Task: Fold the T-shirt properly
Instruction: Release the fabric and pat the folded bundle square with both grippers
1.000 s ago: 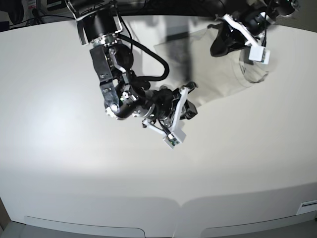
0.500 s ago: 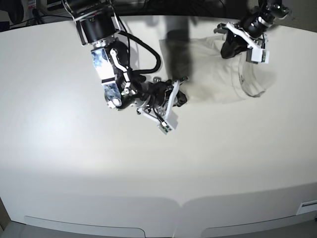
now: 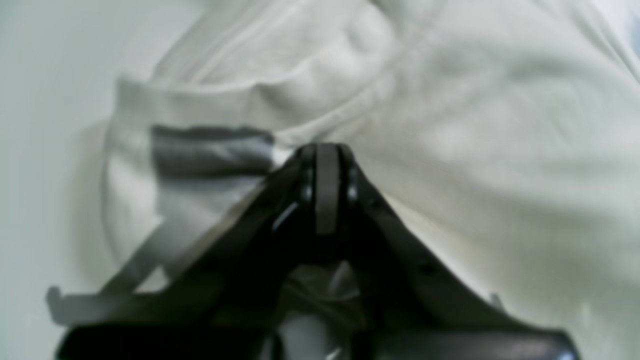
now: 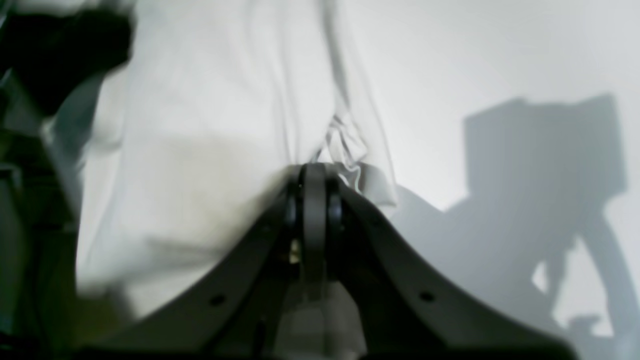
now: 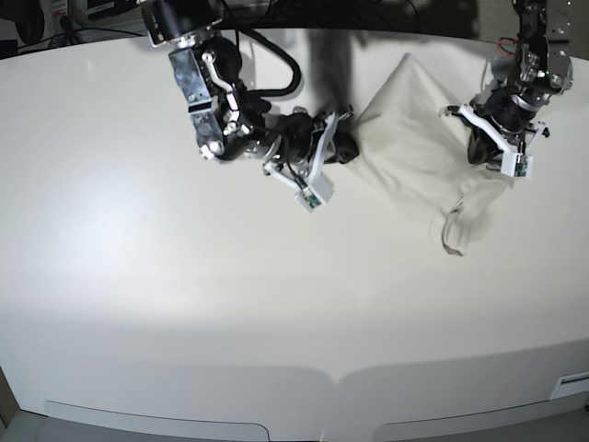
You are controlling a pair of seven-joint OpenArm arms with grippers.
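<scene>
I see both end effectors clenched on the T-shirt [image 5: 409,138], upper right of the tabletop [image 5: 184,304]: left end effector [image 5: 479,147] at its right edge, right end effector [image 5: 342,147] at its left.

Looked like soft matt cloth, the T-shirt [image 5: 414,152]: off-white, wrinkled, with a stitched hem. Appeared smooth and matt with a faint sheen under the light, the desk [image 5: 184,304]. Seemed hard matt black plastic, the left end effector [image 3: 327,150] and right end effector [image 4: 314,170], with dull grey pads [image 3: 327,195] pressed together.
</scene>
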